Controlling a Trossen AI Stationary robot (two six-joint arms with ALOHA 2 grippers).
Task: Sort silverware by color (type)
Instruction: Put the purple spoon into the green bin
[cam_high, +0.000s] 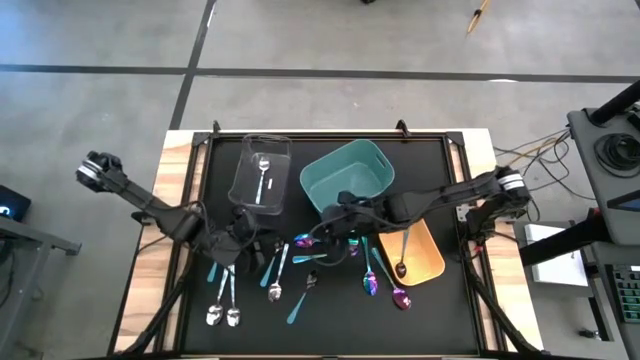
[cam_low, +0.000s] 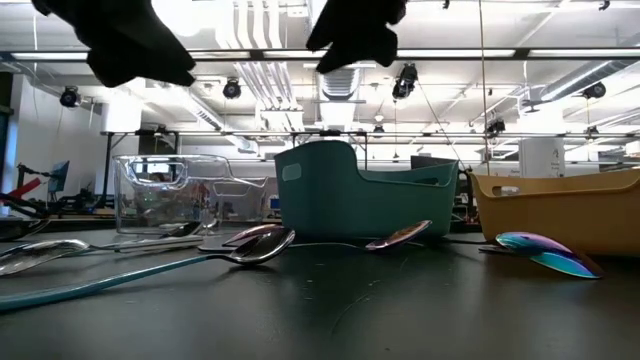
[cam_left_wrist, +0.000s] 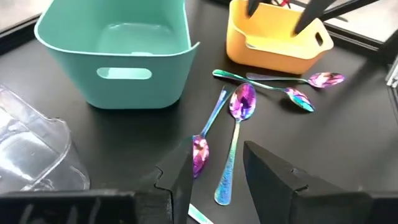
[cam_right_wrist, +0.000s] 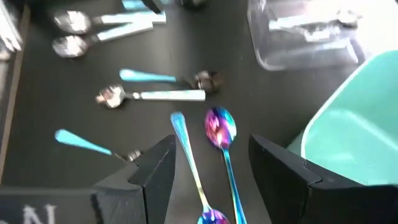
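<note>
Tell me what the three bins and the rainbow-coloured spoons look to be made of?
The clear bin looks like transparent hard plastic: you see through its walls. The teal bin and orange bin seem matte opaque plastic, with moulded handle slots. The iridescent spoons are probably coated metal, going by their mirror-like purple-blue sheen.

Clear bin (cam_high: 261, 170): table's 11 o'clock; teal bin (cam_high: 349, 176): 12 o'clock, centre-back; orange bin (cam_high: 419, 255): 3 o'clock.

overhead looks straight down; low level across table; wrists close; all share teal bin (cam_high: 348, 176)
</note>
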